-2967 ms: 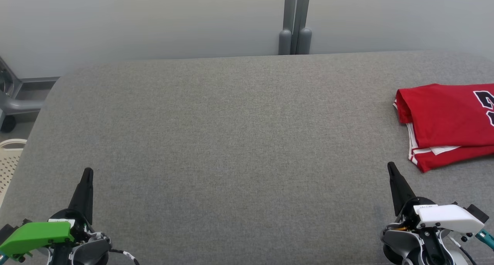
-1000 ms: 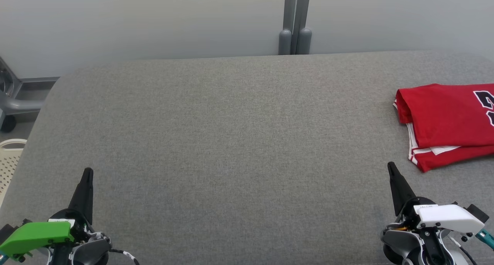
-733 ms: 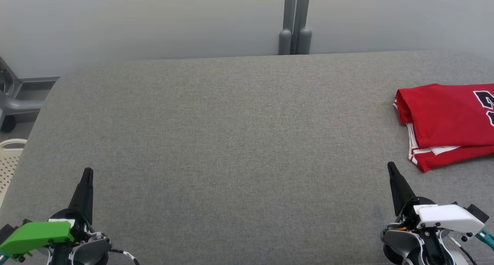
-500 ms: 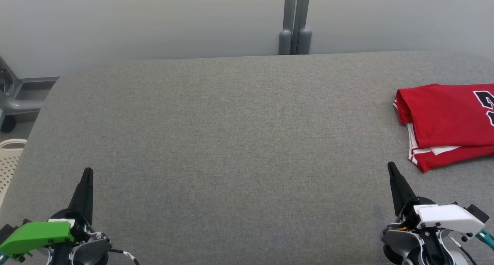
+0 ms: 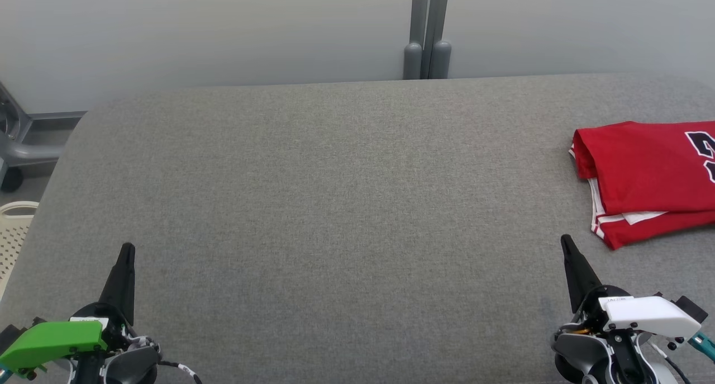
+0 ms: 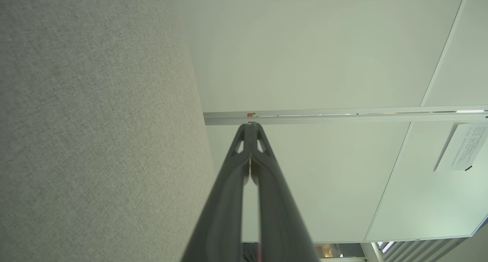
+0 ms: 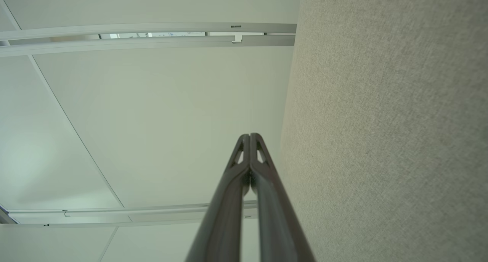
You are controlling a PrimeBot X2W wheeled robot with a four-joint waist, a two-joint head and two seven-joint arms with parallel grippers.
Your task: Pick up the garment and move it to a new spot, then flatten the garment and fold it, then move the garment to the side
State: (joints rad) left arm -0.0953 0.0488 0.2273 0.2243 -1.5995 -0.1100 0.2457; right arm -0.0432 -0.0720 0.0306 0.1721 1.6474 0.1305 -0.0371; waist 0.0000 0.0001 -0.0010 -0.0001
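Observation:
The garment (image 5: 642, 177), a red jersey with white trim and a dark number, lies folded at the right edge of the grey table (image 5: 335, 205), partly cut off by the picture's border. At the lower left, far from it, my left gripper (image 5: 127, 249) is shut, fingers pointing up the head view. My right gripper (image 5: 566, 241) is shut at the lower right, just below and left of the jersey's near corner and apart from it. The left wrist view has my left gripper (image 6: 249, 126) with tips pressed together and nothing between them. My right gripper (image 7: 249, 136) is likewise shut on nothing.
A grey post (image 5: 427, 32) stands behind the table's far edge against the pale wall. A perforated cream basket (image 5: 14, 233) and a grey metal frame (image 5: 22, 143) sit off the table's left side. The wide grey surface stretches between the two grippers.

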